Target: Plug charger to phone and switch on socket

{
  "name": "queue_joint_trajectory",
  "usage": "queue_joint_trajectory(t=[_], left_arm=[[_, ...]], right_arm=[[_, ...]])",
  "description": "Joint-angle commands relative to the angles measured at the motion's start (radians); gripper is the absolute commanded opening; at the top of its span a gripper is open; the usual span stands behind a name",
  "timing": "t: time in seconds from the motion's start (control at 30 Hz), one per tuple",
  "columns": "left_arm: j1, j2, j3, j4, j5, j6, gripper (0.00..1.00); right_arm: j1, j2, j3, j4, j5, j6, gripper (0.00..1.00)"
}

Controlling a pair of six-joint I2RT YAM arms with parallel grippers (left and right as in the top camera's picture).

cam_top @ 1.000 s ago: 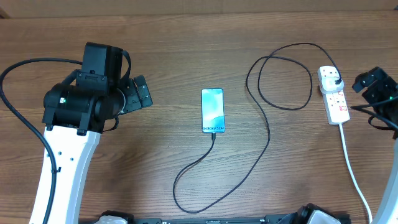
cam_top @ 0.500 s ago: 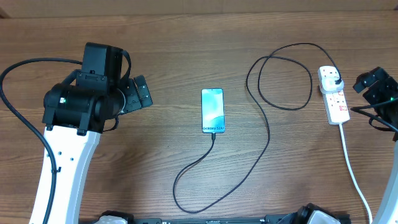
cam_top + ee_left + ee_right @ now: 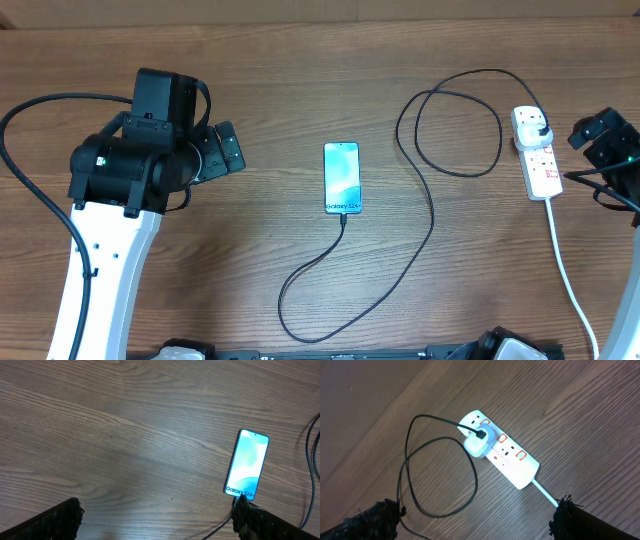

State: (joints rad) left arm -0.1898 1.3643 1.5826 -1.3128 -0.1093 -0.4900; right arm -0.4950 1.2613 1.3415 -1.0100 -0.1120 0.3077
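The left gripper (image 3: pixel 157 512) and right gripper (image 3: pixel 475 510) both hang empty, fingers spread wide. The phone (image 3: pixel 341 178) lies flat mid-frame in the overhead view; it looks slick and light and would likely slide if pushed. The charger (image 3: pixel 432 215), thin and limp, meets its lower edge; grip just behind the tip if it needs seating. The socket (image 3: pixel 538 160), at right, looks light, so press its switch (image 3: pixel 484 422) straight down.
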Motion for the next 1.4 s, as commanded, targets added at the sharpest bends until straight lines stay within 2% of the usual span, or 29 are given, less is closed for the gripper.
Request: queue_joint_trajectory(t=[0.0, 0.6, 0.9, 1.0, 1.2, 1.37], left_arm=[[-0.007, 0.007, -0.001, 0.001, -0.013, 0.019, 1.0], [-0.007, 0.008, -0.002, 0.001, -0.015, 0.019, 1.0], [-0.007, -0.031, -0.039, 0.018, -0.082, 0.027, 1.0], [-0.007, -0.092, -0.126, 0.092, -0.099, 0.027, 1.0], [-0.007, -0.286, -0.451, 0.368, -0.1, 0.078, 1.0], [-0.007, -0.42, -0.657, 0.52, -0.1, 0.121, 1.0]], right_arm=[[0.007, -0.002, 0.002, 0.005, 0.014, 0.003, 1.0], [0.007, -0.002, 0.002, 0.005, 0.014, 0.003, 1.0], [0.007, -0.002, 0.002, 0.005, 0.014, 0.003, 1.0], [0.007, -0.002, 0.002, 0.005, 0.014, 0.003, 1.0], [0.007, -0.002, 0.002, 0.005, 0.014, 0.003, 1.0], [0.007, -0.002, 0.002, 0.005, 0.014, 0.003, 1.0]])
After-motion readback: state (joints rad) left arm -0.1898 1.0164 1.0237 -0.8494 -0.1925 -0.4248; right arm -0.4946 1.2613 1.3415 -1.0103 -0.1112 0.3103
